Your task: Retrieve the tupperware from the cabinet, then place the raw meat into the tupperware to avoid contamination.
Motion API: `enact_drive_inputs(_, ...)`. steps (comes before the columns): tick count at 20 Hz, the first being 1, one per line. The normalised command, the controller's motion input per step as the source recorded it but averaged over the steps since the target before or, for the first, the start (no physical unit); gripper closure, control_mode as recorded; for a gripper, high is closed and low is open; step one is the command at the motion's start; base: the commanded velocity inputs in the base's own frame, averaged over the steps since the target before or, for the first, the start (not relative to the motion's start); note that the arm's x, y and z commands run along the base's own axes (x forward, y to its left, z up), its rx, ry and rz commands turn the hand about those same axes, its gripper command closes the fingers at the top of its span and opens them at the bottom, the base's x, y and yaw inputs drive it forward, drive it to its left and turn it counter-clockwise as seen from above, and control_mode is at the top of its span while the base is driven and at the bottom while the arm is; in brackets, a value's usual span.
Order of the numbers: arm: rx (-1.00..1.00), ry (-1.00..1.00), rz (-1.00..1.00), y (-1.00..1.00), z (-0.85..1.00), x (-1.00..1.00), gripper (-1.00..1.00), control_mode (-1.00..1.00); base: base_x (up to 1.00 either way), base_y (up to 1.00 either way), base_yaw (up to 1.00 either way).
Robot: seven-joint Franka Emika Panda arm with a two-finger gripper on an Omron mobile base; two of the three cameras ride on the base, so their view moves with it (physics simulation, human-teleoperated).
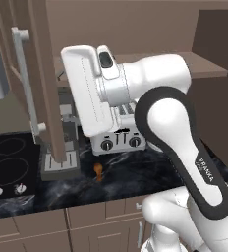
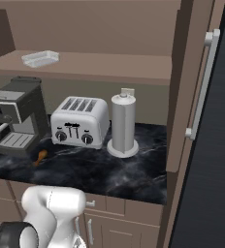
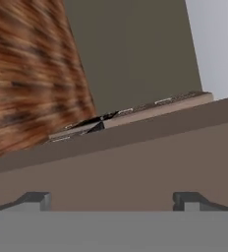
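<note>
One shallow clear-white tupperware (image 2: pixel 40 58) on smooth brown cabinet (image 2: pixel 134 68) shelf, claw (image 3: pixel 114 201) spread wide, empty.

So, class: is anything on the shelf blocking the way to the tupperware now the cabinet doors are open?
Nothing visible does. The tupperware lies alone on the cabinet shelf, with both doors swung wide and bare shelf around it.

We see a silver toaster (image 2: pixel 79 121) on the dark marble counter (image 2: pixel 109 169), with a grey paper-towel holder (image 2: pixel 123 126) just beside it at 3 o'clock and a coffee machine (image 2: pixel 16 121) at 9 o'clock. In the left base view, a black stovetop (image 1: pixel 10 165) sits at 9 o'clock from the toaster (image 1: pixel 118 140).
</note>
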Motion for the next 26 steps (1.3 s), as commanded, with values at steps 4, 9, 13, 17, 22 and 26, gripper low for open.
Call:
enact_drive_inputs(4, -0.03, 0.00, 0.00, 0.63, -0.15, 0.02, -1.00, -1.00, 0.00, 0.00, 0.00)
enact_drive_inputs(9, -0.02, 0.00, 0.00, 0.50, -0.11, 0.05, -1.00, -1.00, 0.00, 0.00, 0.00)
enact_drive_inputs(13, 0.00, 0.00, 0.00, 0.13, 0.00, 0.00, -1.00, -1.00, 0.00, 0.00, 0.00)
enact_drive_inputs(17, 0.00, -0.02, 0.00, -0.03, 0.04, -0.08, -1.00, -1.00, 0.00, 0.00, 0.00)
enact_drive_inputs(22, 0.00, -0.03, 0.00, -0.22, 0.08, -0.05, -1.00, -1.00, 0.00, 0.00, 0.00)
enact_drive_inputs(26, 0.00, -0.02, 0.00, -0.34, 0.09, -0.03, -1.00, -1.00, 0.00, 0.00, 0.00)
